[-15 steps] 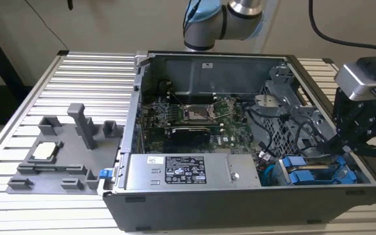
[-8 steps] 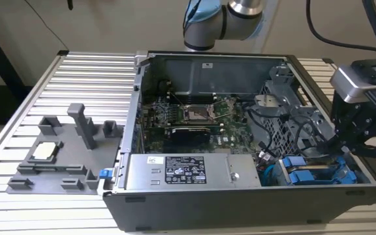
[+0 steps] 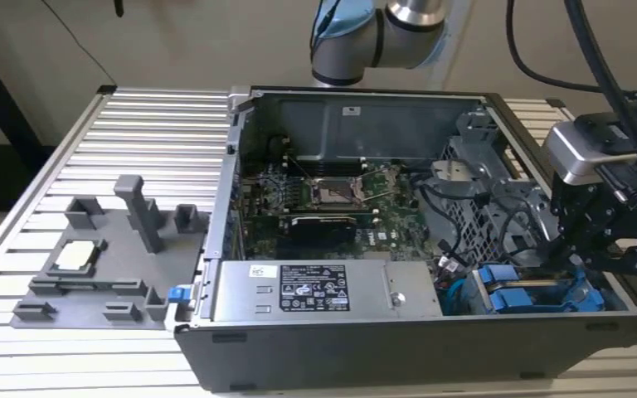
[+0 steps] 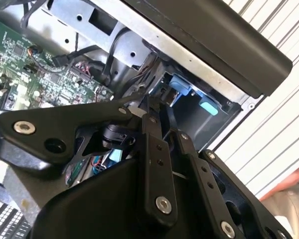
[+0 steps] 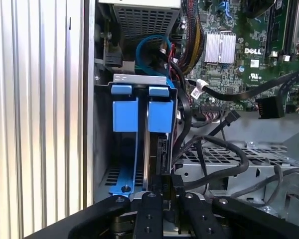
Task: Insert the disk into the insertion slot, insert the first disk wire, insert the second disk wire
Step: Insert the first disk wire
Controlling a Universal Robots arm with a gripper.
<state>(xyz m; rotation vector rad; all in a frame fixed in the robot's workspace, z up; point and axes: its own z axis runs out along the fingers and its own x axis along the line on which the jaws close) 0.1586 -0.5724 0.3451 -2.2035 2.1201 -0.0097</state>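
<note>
The open computer case (image 3: 407, 348) lies on the slatted table. The insertion slot (image 5: 139, 79) is in the drive cage at the case's corner, on the exterior view's right. The disk (image 5: 157, 149) stands on edge in one bay, in its blue carrier (image 5: 160, 115), with a second blue carrier (image 5: 125, 114) beside it. My gripper (image 5: 165, 186) is at the disk's near end, fingers drawn close together on its edge. In the exterior view the gripper (image 3: 597, 264) hangs over the cage and blue carriers (image 3: 513, 294). In the second wrist view the fingertips (image 4: 152, 107) meet just short of the blue carrier (image 4: 177, 87).
Black cables (image 5: 224, 149) loop over a perforated metal cage beside the bay, and blue and red wires (image 5: 154, 47) curl beyond it. The grey power supply box (image 3: 308, 290) and the motherboard (image 3: 330, 195) fill the case. A grey fixture (image 3: 109, 265) sits on the slatted table.
</note>
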